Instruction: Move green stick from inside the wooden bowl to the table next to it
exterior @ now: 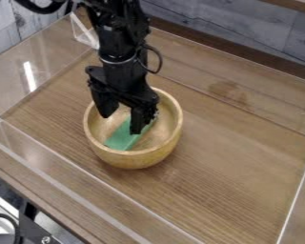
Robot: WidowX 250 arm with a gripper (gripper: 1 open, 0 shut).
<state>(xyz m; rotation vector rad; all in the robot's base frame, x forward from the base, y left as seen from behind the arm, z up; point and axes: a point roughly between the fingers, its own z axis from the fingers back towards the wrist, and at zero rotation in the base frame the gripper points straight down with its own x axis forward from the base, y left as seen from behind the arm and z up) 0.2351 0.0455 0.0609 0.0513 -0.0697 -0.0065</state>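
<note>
The wooden bowl [152,152] is round, light tan and thick-walled, and it sits left of centre on the brown wood-grain table [232,162]. Inside it the bright green stick [122,139] lies flat, leaning toward the front-left wall. My black gripper [122,111] reaches down into the bowl from above, open, with one finger [140,118] at the stick's right end and the other at the bowl's left rim. The stick's upper end is hidden behind the fingers, and the jaws are not closed on it.
Low clear acrylic walls [142,195] enclose the tabletop on all sides. A grey stone-pattern wall [232,24] stands behind. Bare tabletop stretches to the right of and in front of the bowl.
</note>
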